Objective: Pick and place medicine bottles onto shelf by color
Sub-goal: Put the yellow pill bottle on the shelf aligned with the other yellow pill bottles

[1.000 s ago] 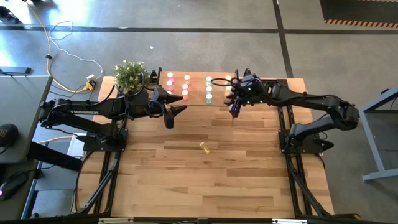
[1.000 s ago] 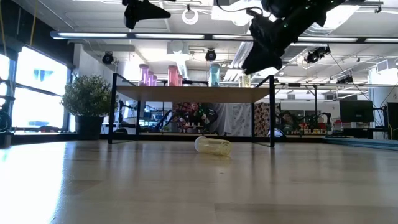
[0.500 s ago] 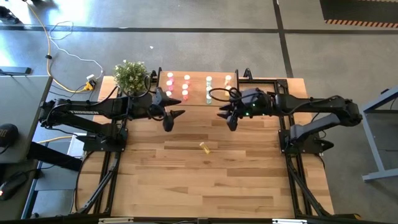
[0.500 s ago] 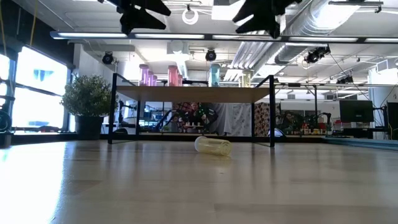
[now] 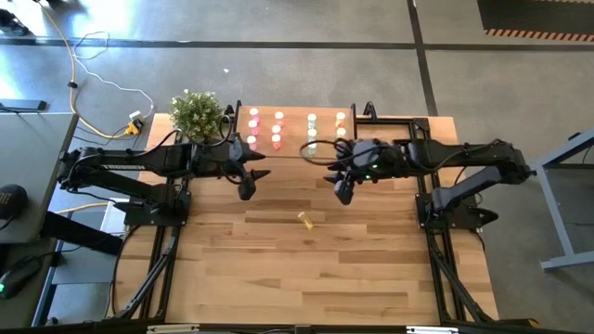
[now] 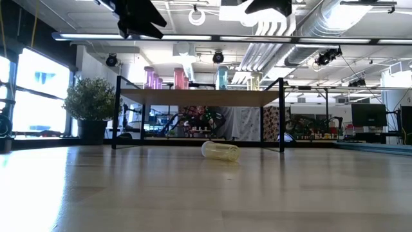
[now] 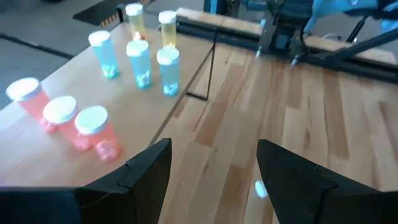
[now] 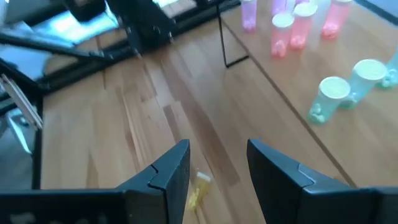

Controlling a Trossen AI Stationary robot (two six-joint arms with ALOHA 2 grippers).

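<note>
The shelf (image 5: 294, 127) stands at the table's far middle. On it stand upright medicine bottles: pink and red ones (image 5: 277, 128) to the left, pale green ones (image 5: 312, 133) in the middle, yellow ones (image 5: 341, 119) to the right. One yellow bottle (image 5: 304, 219) lies on its side on the tabletop, nearer than the shelf (image 6: 220, 151). My left gripper (image 5: 246, 191) hangs open in the air before the shelf's left end. My right gripper (image 5: 343, 193) hangs open before its right end, and the lying bottle (image 8: 199, 186) shows below and beyond its fingers.
A potted plant (image 5: 195, 113) stands at the far left beside the shelf. The shelf's thin black legs (image 6: 281, 116) reach down to the tabletop. Bare wooden tabletop (image 5: 306, 269) stretches from the lying bottle to the near edge.
My right gripper has drawn back from over the shelf's right end toward the table's near edge and has risen, leaving the low view's top almost entirely. My left gripper has tipped its fingers further down, staying in about the same place. The bottles have not moved.
</note>
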